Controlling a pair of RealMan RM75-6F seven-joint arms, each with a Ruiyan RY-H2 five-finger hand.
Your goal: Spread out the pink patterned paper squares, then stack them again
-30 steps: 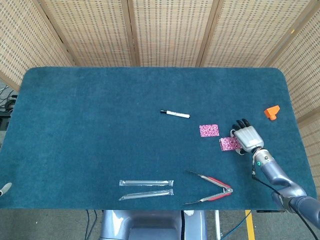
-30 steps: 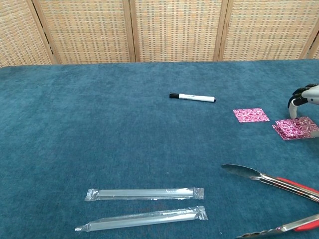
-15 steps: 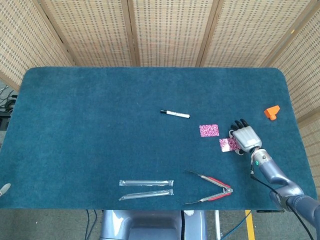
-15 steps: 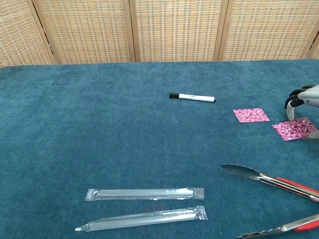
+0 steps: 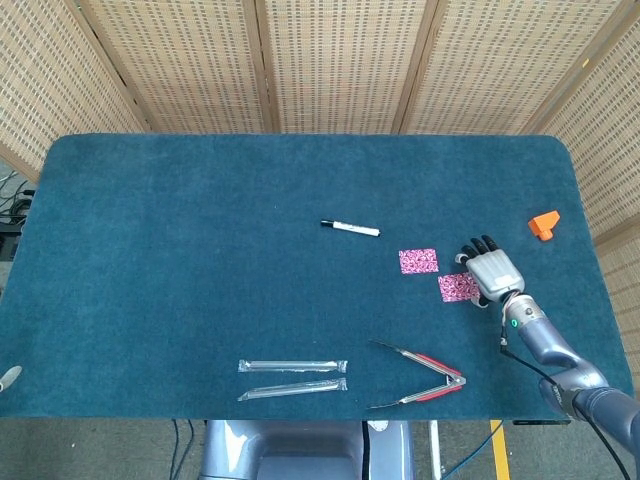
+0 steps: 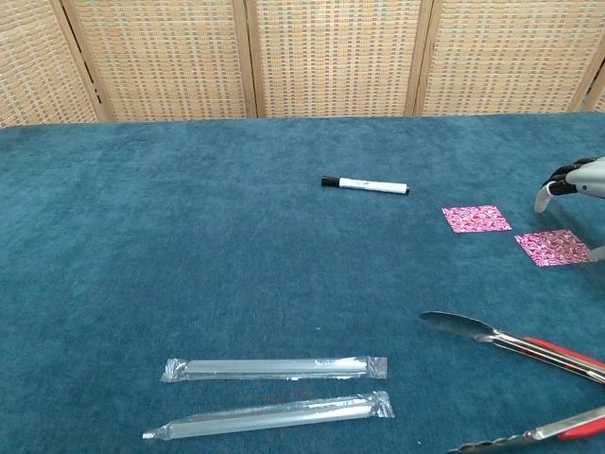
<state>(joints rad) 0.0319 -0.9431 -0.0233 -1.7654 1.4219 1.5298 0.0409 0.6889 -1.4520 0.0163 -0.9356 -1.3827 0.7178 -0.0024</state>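
1. While our right hand (image 5: 493,273) hovers palm-down with fingers spread and gripping nothing, it sits just right of the nearer pink square (image 5: 459,287), close to its right edge; the second pink square (image 5: 418,261) lies apart, further left.
2. We see blue felt table (image 5: 200,250) before woven screens (image 5: 340,60).
3. We see only a fingertip of our left hand; the chest view crops the right one (image 6: 577,182).
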